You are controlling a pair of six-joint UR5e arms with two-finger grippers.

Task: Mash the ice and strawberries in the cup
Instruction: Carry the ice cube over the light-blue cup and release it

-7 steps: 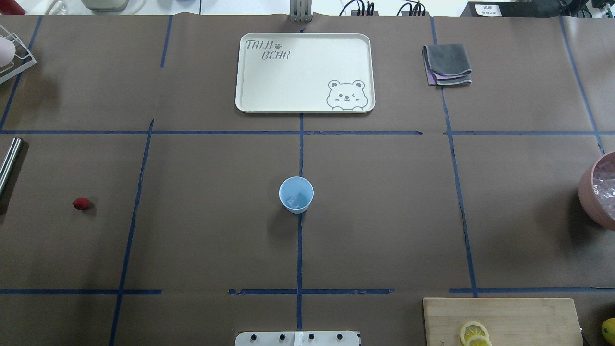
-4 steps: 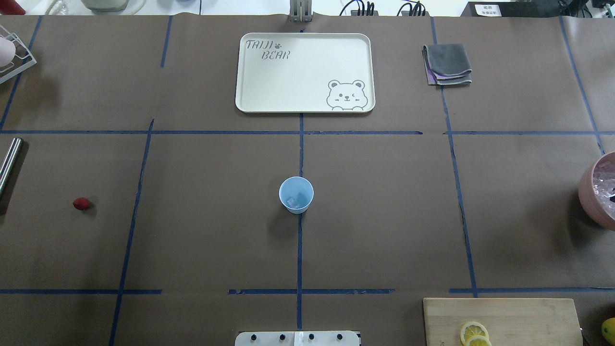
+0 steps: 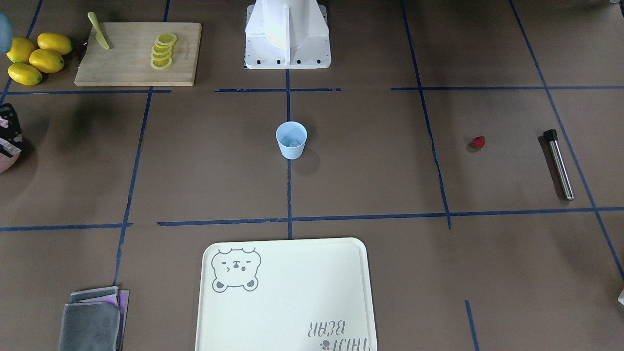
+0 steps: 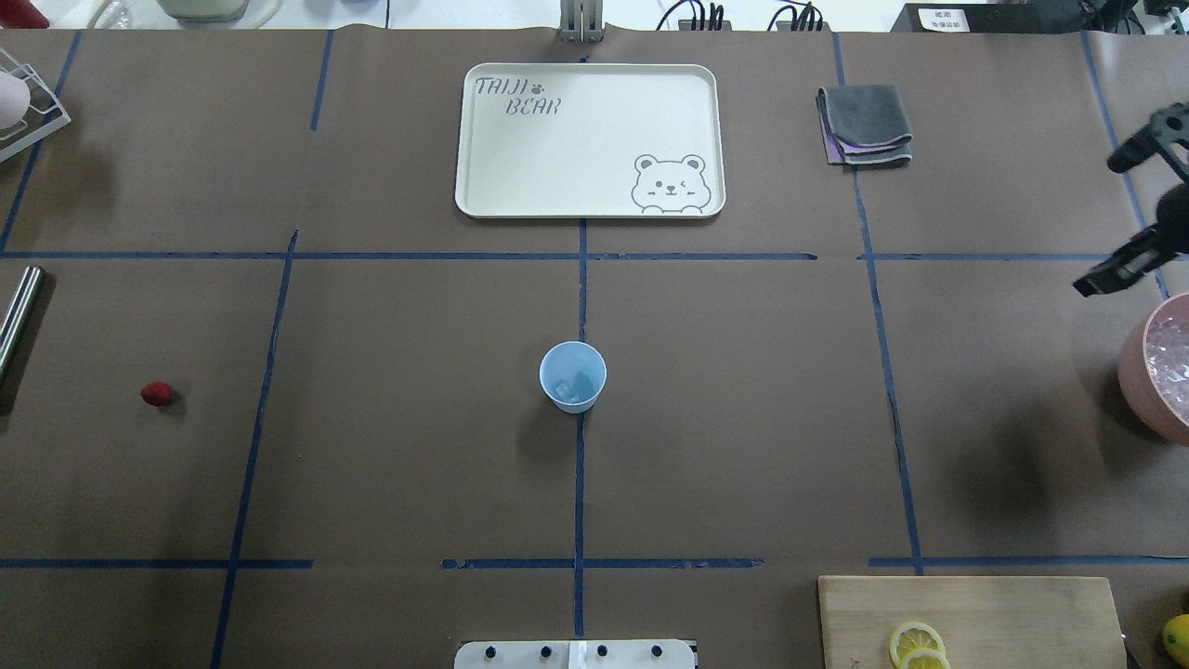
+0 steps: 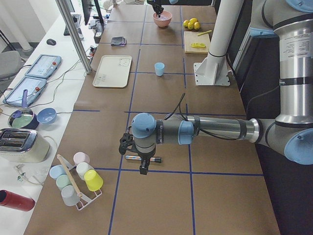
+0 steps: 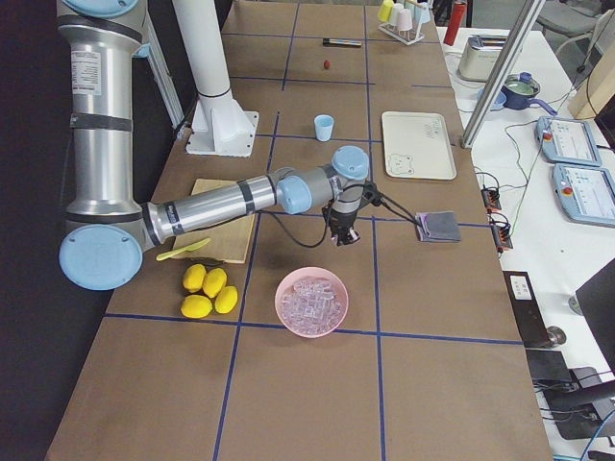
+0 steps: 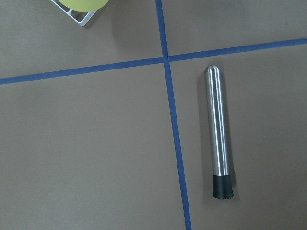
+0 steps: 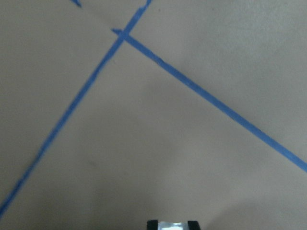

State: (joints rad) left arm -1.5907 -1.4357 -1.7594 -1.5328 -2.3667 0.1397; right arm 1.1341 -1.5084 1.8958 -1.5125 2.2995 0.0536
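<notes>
- Several views now catch the right gripper (image 4: 1096, 228), which has come in at the table's right edge where the overhead view showed no arm a second ago. Its fingers are nearly closed with what looks like a piece of ice between them, and it hangs just beyond the pink bowl (image 4: 1135, 367) of spare ice.
- The cup (image 4: 572, 376) stands upright at mid-table, unmoved, with a little ice (image 4: 568, 386) at its bottom. My guess is that the ice part is still under way and this arm is bringing more from the bowl.
- The strawberry (image 4: 156, 394) lies where it did, on the bare paper well to the left of the cup. So the fruit has yet to go in, and mashing cannot have begun.
- The left gripper (image 5: 142, 169) hangs over the steel muddler (image 7: 218, 132), which lies flat near the table's left end. Only the side view shows this gripper, so I cannot tell how far open it is. Its own camera looks straight down on the muddler and shows no fingers.
- Round about are the bear tray (image 4: 520, 158) and a folded cloth (image 4: 864, 124) on the far side. On the robot's right are a cutting board (image 3: 126, 63) with lemon slices (image 3: 163, 51) and whole lemons (image 3: 36, 58).
- None of these sits between the cup and the strawberry or muddler.
</notes>
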